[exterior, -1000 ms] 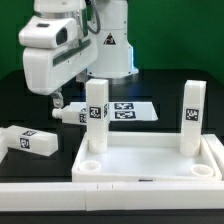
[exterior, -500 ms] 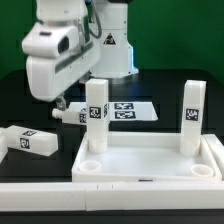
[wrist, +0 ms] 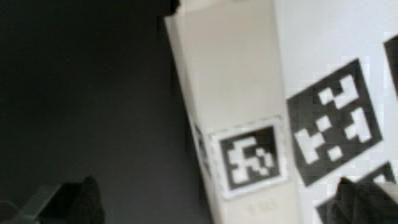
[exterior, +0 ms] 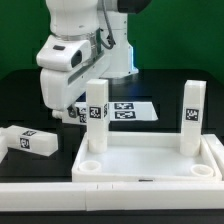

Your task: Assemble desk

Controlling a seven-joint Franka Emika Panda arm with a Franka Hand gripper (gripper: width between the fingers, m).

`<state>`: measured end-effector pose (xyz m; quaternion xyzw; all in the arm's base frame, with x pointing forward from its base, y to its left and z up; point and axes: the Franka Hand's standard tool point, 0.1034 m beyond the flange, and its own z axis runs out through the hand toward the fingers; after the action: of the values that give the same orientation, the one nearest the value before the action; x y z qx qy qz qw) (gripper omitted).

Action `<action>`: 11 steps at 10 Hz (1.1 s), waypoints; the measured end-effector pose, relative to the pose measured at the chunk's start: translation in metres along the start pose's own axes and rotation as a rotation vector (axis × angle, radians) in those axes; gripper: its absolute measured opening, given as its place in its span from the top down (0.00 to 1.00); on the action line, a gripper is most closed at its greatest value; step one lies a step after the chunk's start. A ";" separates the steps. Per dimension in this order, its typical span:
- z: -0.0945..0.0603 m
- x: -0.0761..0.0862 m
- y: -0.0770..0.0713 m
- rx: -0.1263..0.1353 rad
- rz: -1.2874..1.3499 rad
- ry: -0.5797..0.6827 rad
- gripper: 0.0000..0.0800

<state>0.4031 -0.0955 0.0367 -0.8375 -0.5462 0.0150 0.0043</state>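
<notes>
**Desk:** What does the outside camera give you that the wrist one can't?

**Operator:** I get the whole kit. The large white plastic rimmed desk top (exterior: 150, 158) lies at the near side of the black tabletop (exterior: 15, 115). Two blocky white square tagged legs stand upright in its far corners, one on the exterior view's left (exterior: 97, 115) and one on its right (exterior: 192, 115). A third leg (exterior: 28, 140) lies flat, well apart on the exterior view's left.

**Desk:** And the wrist camera?

**Operator:** It shows what the arm hides: a fourth leg (wrist: 231, 100) lying flat, small tag up, just beside the flat white marker board (wrist: 338, 120).

**Desk:** The arm's pose?

**Operator:** The white robot arm (exterior: 75, 55) leans down, with the pincer (exterior: 70, 112) low behind the left upright leg. I see it spread wide, its dark fingertips (wrist: 71, 200) on either side of the fourth leg. I can't tell whether they touch it.
</notes>
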 end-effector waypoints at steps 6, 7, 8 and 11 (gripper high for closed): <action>0.009 -0.016 -0.010 -0.121 -0.006 -0.002 0.19; 0.009 -0.016 -0.010 -0.121 -0.006 -0.002 0.19; 0.009 -0.016 -0.010 -0.121 -0.006 -0.002 0.19; 0.009 -0.016 -0.010 -0.121 -0.006 -0.002 0.19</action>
<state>0.3875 -0.1063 0.0279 -0.8347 -0.5485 -0.0170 -0.0469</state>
